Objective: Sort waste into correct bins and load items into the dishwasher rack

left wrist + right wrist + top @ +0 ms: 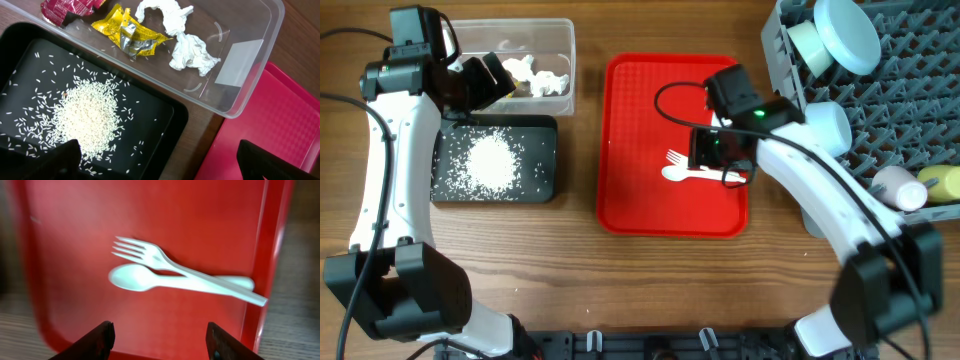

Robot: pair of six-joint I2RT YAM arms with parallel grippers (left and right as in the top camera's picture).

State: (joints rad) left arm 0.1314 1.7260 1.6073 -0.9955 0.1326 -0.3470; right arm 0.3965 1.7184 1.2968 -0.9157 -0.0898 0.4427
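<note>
With crinkled red and yellow wrappers (132,35) and white tissue (190,52) in the clear plastic tub (250,90) and rice grains (87,117) on the black tray (160,130), you have only the white plastic fork (150,255) and spoon (132,277) left, at the flat red tray's (640,120) 4 o'clock beneath your right pincer (159,332), which gapes empty like the left pincer (160,162).

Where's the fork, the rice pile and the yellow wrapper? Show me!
fork (152,254): right wrist view, on its head just behind the prongs.
rice pile (87,115): left wrist view, middle of the heap.
yellow wrapper (115,22): left wrist view, on its crinkled yellow upper part.
</note>
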